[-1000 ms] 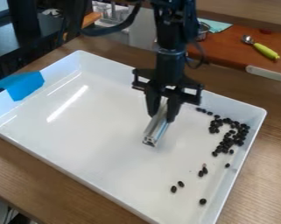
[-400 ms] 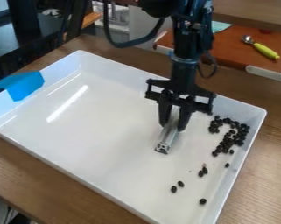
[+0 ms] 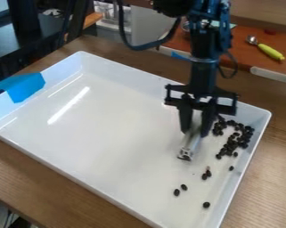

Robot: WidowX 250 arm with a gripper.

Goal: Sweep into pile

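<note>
Black, small and oval, the beans (image 3: 230, 144) are gathered in a loose, hooked cluster inside the white tray (image 3: 109, 133), near its right wall, with a few scattered singly or in pairs toward the near corner. A silver metal bar (image 3: 190, 146), slotted at its square end, is clamped aslant between the fingers of the gripper (image 3: 195, 133), beside the cluster.
</note>
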